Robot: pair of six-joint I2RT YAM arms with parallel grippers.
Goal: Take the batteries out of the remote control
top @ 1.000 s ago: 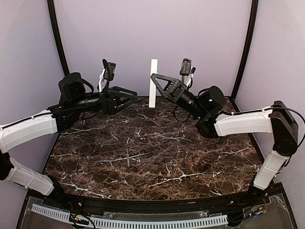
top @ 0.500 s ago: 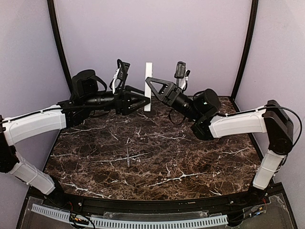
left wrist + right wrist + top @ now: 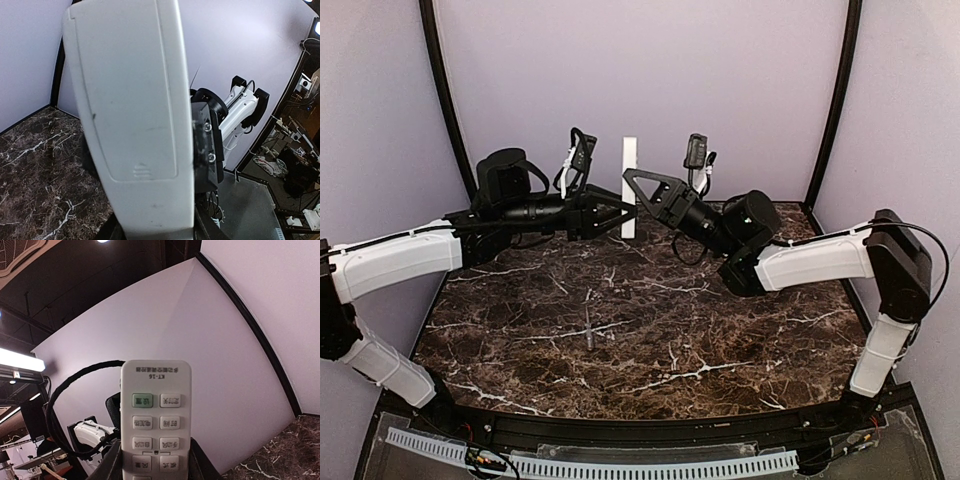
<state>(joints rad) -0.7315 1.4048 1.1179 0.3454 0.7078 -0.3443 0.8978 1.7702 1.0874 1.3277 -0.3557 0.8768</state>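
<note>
Clamping the upright remote control (image 3: 629,160), the right end effector (image 3: 635,192) faces the left end effector (image 3: 624,213), grip unclear.

Remote control (image 3: 629,155) upright above rear of table (image 3: 720,330), left gripper (image 3: 623,212) at its left, right gripper (image 3: 632,190) at its right. Stick tool (image 3: 590,325) lies on table, nearer, left of centre.

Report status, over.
Right gripper shut on slim white plastic remote control, upright, midair. Left gripper at its back, grip unclear. Battery cover still on. Nothing in the way.
</note>
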